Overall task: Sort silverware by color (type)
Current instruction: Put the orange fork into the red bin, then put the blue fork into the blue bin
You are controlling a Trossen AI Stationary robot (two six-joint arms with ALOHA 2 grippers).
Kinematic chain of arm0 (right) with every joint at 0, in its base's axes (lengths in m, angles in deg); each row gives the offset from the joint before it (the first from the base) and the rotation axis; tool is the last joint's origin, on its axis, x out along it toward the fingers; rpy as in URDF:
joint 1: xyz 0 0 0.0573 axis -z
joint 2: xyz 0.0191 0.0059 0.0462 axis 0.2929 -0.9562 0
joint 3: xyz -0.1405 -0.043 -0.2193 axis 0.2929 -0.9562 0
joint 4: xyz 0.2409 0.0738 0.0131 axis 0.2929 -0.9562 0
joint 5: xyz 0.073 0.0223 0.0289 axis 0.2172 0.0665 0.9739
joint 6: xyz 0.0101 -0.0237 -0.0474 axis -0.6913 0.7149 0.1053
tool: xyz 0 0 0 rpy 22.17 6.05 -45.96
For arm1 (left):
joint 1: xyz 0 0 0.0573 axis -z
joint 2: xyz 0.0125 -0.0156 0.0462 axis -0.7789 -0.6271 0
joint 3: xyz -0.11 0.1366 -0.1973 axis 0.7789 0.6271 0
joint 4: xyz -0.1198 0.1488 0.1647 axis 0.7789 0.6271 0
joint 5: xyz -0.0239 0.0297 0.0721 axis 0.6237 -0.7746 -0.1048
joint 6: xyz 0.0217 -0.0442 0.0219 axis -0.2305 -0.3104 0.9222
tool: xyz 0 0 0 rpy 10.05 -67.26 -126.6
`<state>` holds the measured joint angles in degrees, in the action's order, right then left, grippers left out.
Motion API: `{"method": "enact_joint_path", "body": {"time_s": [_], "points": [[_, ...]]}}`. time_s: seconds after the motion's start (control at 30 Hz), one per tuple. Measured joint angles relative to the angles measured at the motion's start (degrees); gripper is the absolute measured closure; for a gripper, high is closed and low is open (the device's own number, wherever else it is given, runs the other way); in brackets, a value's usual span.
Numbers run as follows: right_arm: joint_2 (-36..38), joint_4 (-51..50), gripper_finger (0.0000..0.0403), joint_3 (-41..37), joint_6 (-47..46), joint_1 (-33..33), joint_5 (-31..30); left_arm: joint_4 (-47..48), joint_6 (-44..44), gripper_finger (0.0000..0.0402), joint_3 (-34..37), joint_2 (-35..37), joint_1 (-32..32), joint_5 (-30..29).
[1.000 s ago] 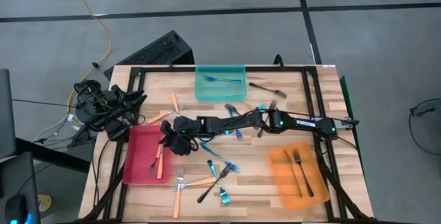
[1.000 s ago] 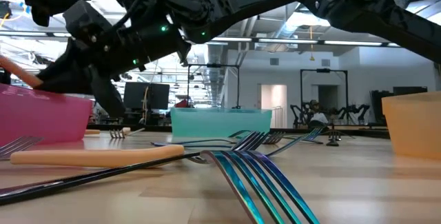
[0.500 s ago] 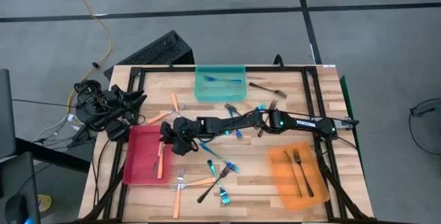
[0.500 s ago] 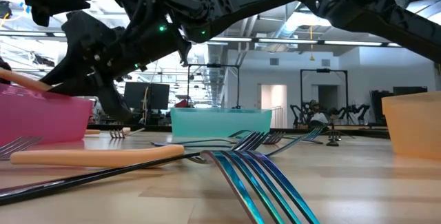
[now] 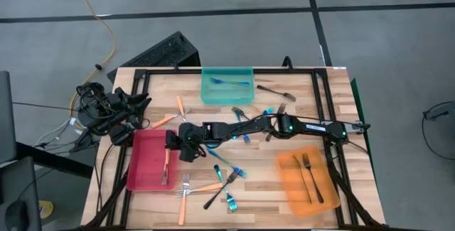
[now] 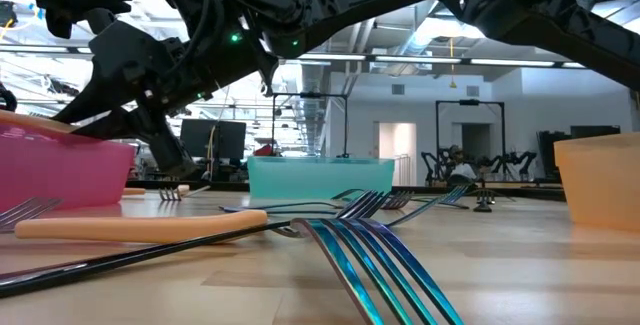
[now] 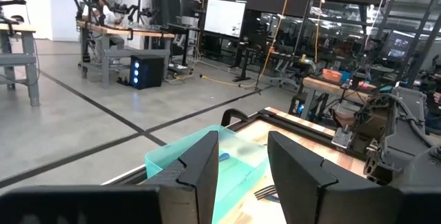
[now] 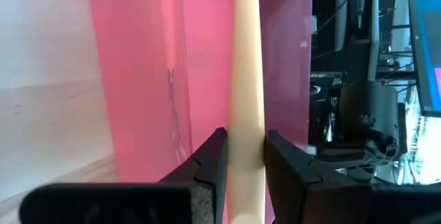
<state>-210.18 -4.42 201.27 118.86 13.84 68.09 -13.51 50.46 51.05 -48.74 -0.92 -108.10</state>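
On a light wooden slatted table (image 5: 334, 99) framed in black rails, the right arm stretches across from the right side, its right gripper (image 5: 173, 140) clenched on a pale orange-handled fork (image 8: 246, 114) whose handle sits pinched between the two dark fingers (image 8: 210, 162) directly over the flat red plastic tray (image 5: 146, 167); in the high view the fork (image 5: 166, 165) runs along the tray's inner side, just beyond the gripper's tip. In front of that arm, toward its base, a shallow orange plastic tray (image 5: 288, 181) carries two dark grey-black metal forks (image 5: 310, 174), and off to the arm's side at the table's far edge a translucent teal plastic tray (image 5: 226, 92) holds one bright blue fork (image 5: 229, 82). More silverware lies loose on the boards close beside the gripper: several orange-handled forks with silver tines (image 5: 199, 187), a few blue forks (image 5: 229, 168) and a dark fork (image 5: 215, 196) just past the red tray's edge, with others scattered under and around the forearm. The left gripper (image 7: 241, 172) waits off the table's corner, behind the red tray from the working gripper, its fingers standing apart with nothing between them.
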Motion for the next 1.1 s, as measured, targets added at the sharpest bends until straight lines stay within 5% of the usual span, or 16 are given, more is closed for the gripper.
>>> {"method": "enact_joint_path", "body": {"time_s": [0.3,0.63,1.1], "points": [[0.01,-0.93,0.0295,0.04,-0.57,0.76,0.48,0.00,0.00,0.0289,0.00,0.00,0.01,0.00],[0.01,-0.83,0.0241,0.04,-0.95,1.19,0.44,0.00,0.00,0.0289,0.00,0.00,0.00,0.00],[-0.01,2.67,0.0242,-0.11,-6.74,1.15,-1.10,0.00,0.00,0.0289,0.00,0.00,-0.01,0.00]]}}
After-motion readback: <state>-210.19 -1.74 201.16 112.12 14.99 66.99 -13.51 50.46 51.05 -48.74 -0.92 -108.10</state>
